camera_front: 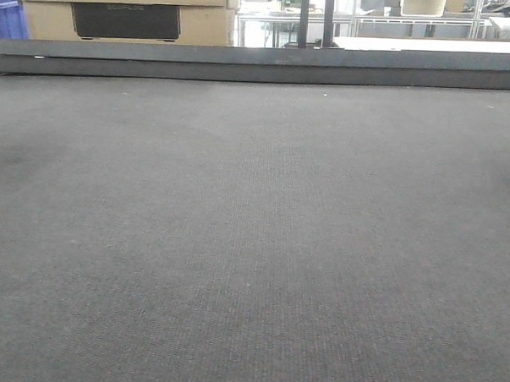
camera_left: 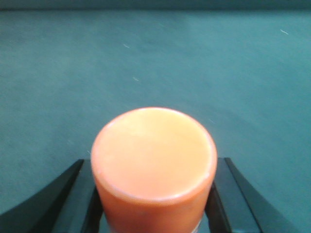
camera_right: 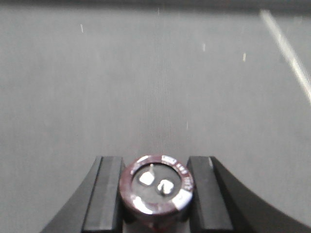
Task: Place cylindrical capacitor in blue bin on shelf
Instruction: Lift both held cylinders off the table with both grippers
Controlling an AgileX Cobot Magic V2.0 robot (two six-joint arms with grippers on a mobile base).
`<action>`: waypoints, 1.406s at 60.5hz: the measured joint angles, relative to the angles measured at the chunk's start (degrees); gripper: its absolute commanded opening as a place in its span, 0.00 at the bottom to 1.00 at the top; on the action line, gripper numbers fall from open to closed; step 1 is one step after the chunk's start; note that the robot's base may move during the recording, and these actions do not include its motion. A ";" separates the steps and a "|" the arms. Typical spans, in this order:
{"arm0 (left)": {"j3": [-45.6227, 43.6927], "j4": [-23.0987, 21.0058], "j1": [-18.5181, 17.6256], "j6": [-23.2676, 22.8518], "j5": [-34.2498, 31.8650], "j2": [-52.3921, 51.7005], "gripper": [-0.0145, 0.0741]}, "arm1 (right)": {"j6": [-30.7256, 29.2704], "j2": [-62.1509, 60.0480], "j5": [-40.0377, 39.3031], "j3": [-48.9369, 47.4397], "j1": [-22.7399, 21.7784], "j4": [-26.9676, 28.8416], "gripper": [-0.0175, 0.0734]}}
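Note:
In the right wrist view my right gripper is shut on the cylindrical capacitor, a stubby dark maroon cylinder whose end face with two metal terminals faces the camera. Its black fingers press on both sides, above a grey mat. In the left wrist view my left gripper is shut on an orange cylinder with a pale flat top, held above a teal-looking mat. Neither gripper shows in the front view. The shelf and the blue bin do not show as such.
The front view shows a wide grey mat ending at a dark raised rail. Behind it stand a cardboard box, a blue object at far left and metal frames.

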 measured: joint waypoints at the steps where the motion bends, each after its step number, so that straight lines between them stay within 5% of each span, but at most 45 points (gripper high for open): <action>1: -0.34 -0.03 -0.17 0.00 1.24 -0.69 0.04 | 0.00 0.00 0.51 0.10 0.00 0.00 0.08; 31: -1.47 -0.54 -1.26 0.00 16.58 -15.96 0.04 | -0.69 -16.08 9.13 0.12 7.44 0.12 0.08; 56: -1.47 -0.54 -1.26 0.00 17.60 -22.15 0.04 | -0.69 -32.56 10.55 0.12 8.62 1.11 0.08; 85: -1.47 -0.54 -1.26 0.00 21.60 -22.51 0.04 | -1.01 -35.43 10.76 0.12 8.62 -1.83 0.08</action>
